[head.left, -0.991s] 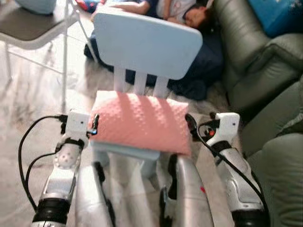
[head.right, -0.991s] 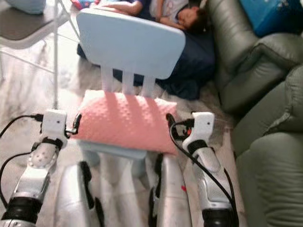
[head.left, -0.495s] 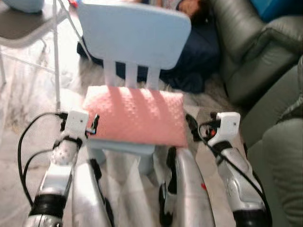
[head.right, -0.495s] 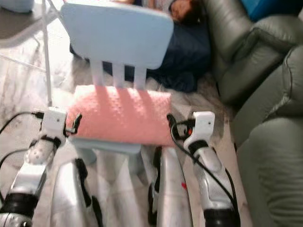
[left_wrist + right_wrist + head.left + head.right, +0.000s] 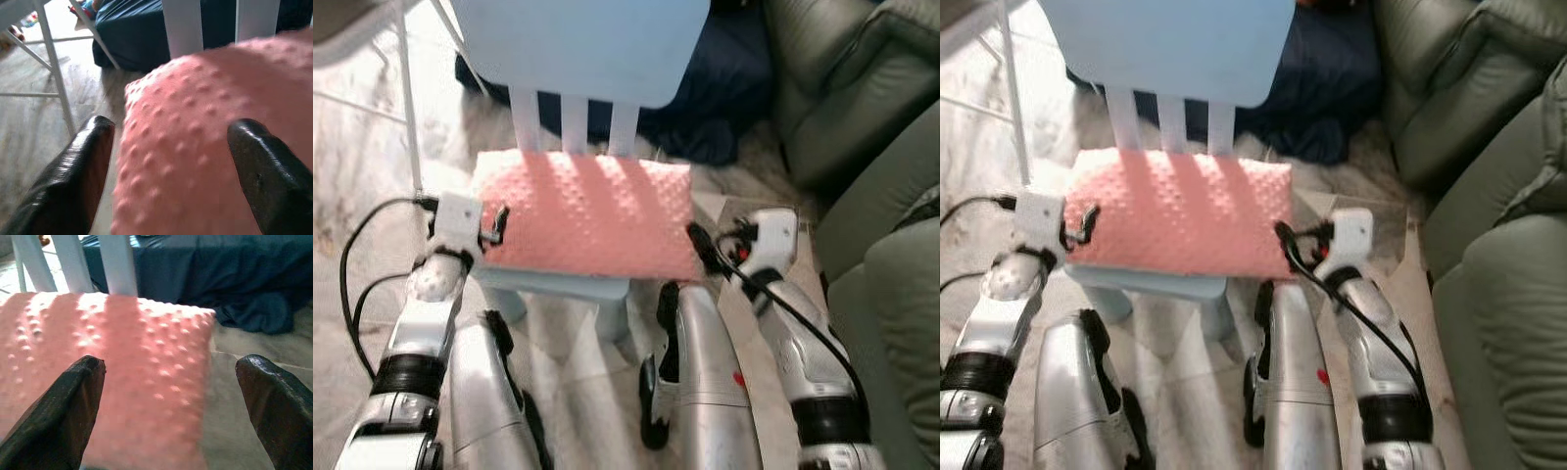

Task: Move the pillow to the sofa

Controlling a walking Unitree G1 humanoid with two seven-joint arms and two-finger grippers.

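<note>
Pillow on chair, end effectors flanking

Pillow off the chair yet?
No, the pink pillow lies flat on the light blue chair seat, between both open end effectors.

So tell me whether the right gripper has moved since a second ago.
Yes. The right gripper has closed in toward the pink pillow on the chair, now at its right edge.

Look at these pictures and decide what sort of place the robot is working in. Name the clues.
Most likely a living room in a home: a green leather sofa on the right, a small light-blue chair with a pink pillow on its seat, and marbled floor tiles.
</note>
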